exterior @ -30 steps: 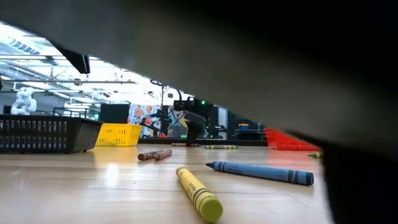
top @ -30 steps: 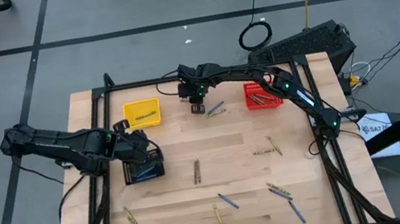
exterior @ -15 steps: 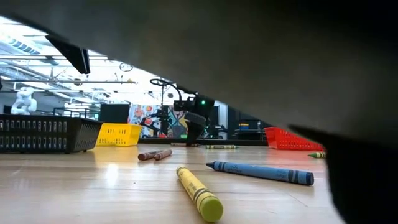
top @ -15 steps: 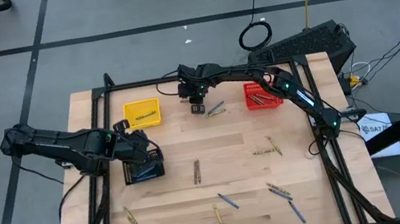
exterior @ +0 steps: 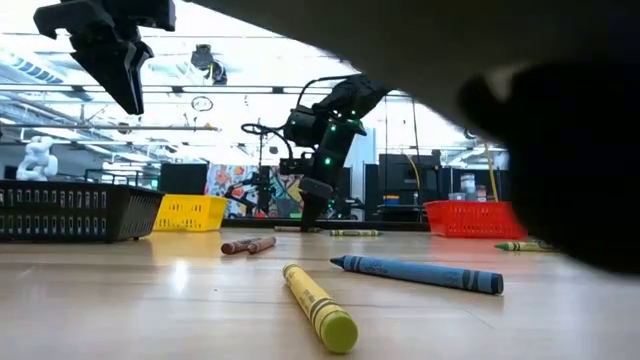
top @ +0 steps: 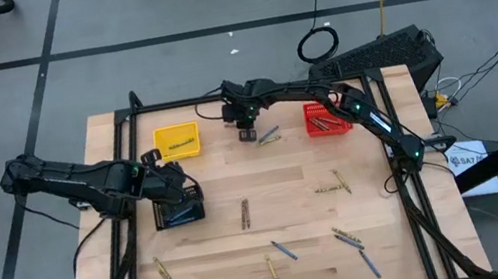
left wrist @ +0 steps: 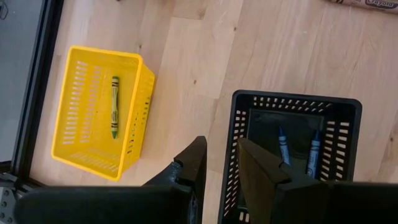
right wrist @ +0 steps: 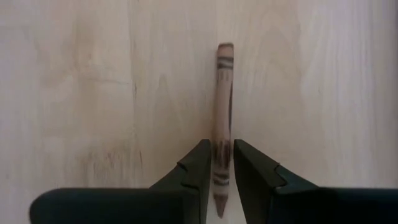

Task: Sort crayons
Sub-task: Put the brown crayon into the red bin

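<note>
Fingers (right wrist: 218,163) around slim brown crayon (right wrist: 222,93)

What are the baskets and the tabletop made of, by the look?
Yellow basket and black basket: likely moulded plastic, going by their slotted walls and even, slightly glossy colour. Red basket looks the same, seen from afar. Tabletop: pale wood, visible grain and plank seams, smooth, probably sealed finish.

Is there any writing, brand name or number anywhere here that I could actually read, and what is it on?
"Crayola": part of it shows on the brown crayon at the edge of the left wrist view.
"SA7": seemingly, on the white paper tag beside the table; the rest is too small to read.
Wrapper print on the yellow crayon and blue crayon: too blurred to read.
</note>
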